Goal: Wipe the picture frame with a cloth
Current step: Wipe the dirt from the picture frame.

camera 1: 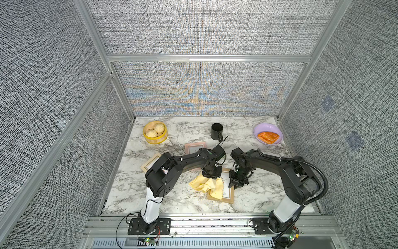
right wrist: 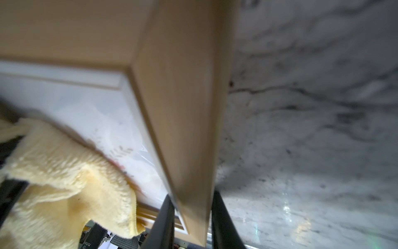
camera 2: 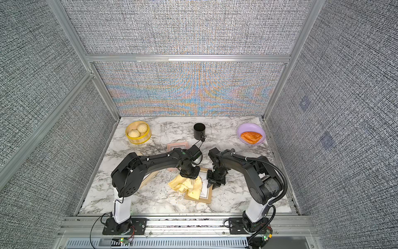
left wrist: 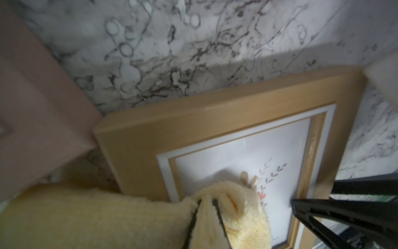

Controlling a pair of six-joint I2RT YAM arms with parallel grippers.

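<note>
While the left end effector [left wrist: 206,201] is closed on a pinched fold of the pale yellow fleecy cloth [left wrist: 97,215] and presses it onto the glass of the light wooden picture frame [left wrist: 215,103], the right end effector [right wrist: 191,195] clamps that frame's side rail, one finger inside the rail and one outside. The frame lies flat on the white, grey-veined marble-patterned bench [camera 1: 172,202], beneath both end effectors. Much of the cloth trails off the frame onto the bench on the left end effector's outer side.

Risks. The two end effectors stand just beside each other, so a stroke towards the right one could bring them into contact. The hold on the cloth is a small fold, and drag on the glass could pull it free. The loose tail could snag the frame's corner and bunch. Should the rail clamp slip, the frame could slide on the smooth bench into the pink picture frame [camera 1: 195,146] lying close beyond the left end effector; whether the two touch cannot be confirmed.

Surroundings. Beyond the end effectors, well apart from the work, stand a black mug [camera 1: 216,131], a round bamboo steamer [camera 1: 155,141] of pale buns [camera 1: 159,127] and a lilac plate [camera 1: 260,127] bearing an orange pastry [camera 1: 268,137]. Grey woven fabric panels [camera 1: 204,32] in aluminium rails enclose the bench on three sides.
</note>
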